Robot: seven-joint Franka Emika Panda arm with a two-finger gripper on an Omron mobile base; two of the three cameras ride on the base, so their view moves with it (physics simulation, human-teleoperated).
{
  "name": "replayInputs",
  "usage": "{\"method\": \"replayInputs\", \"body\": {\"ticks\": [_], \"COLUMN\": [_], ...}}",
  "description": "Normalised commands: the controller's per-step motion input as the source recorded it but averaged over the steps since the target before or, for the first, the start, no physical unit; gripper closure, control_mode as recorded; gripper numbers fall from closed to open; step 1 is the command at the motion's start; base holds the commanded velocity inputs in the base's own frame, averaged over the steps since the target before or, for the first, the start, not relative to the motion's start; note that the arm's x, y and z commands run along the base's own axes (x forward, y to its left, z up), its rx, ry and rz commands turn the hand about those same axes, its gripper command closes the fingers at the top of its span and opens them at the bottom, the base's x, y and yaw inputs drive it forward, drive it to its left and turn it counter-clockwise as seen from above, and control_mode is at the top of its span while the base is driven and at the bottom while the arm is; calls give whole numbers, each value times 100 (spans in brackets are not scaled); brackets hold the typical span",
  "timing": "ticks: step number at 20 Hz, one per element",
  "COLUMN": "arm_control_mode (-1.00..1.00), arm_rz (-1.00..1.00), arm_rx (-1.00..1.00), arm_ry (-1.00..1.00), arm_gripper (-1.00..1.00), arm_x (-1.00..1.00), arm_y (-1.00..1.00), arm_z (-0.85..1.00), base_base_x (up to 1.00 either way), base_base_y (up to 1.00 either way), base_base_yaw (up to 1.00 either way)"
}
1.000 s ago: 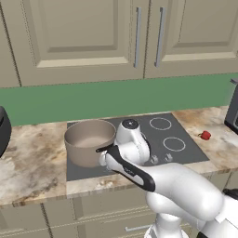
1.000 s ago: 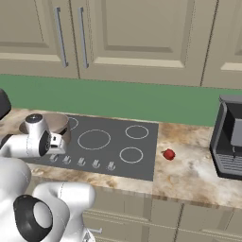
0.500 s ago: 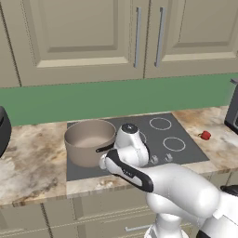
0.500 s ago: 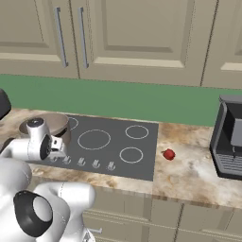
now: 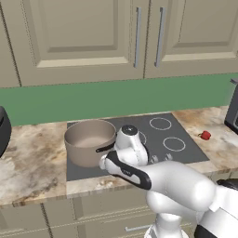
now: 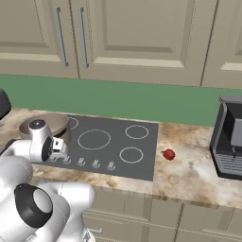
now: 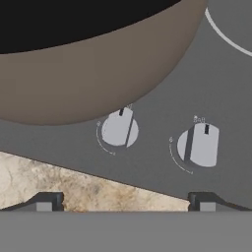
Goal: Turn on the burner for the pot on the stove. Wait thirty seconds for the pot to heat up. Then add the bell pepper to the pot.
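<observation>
While the gripper [image 7: 126, 199] is hanging over the front edge of the stove [image 6: 142, 160], its jaws are standing wide apart with nothing between them, one tip at seven o'clock and the other at five in the hand view. Two knobs are sitting right ahead of it: the left knob [image 7: 118, 129] tucked just under the curve of the pot [image 7: 98, 69], the right knob [image 7: 199, 145] beside it at three o'clock. Both are showing their markers pointing up toward twelve, which I'm reading as off, though that's a judgement.

The pot [image 5: 89, 142] is resting on the near left ring of the stove in the left base view, handle poking out toward four o'clock, and the inside is looking bare. The pepper [image 6: 168, 154] is lying on the counter [image 6: 198, 172], at three o'clock of the stove and well apart from the pot.

So the task is looking barely begun: no knob is being touched, the burner seems not yet on, the wait is not under way, and the pepper is not yet picked up. The hand is lining up on the knobs, and my guess is the left one is the target
</observation>
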Motion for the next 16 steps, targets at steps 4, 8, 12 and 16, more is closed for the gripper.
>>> {"method": "replayInputs", "body": {"ticks": [4,8,12,16], "arm_control_mode": [-100,-100,-100,-100], "arm_rz": [0,0,0,0], "arm_rx": [0,0,0,0], "arm_ry": [0,0,0,0], "arm_gripper": [-100,-100,-100,-100], "arm_x": [15,16,13,6], "arm_y": [1,8,14,15], "arm_z": [-1,0,-2,-8], "base_base_x": [0,0,0,0], "base_base_y": [0,0,0,0], "base_base_yaw": [0,0,0,0]}}
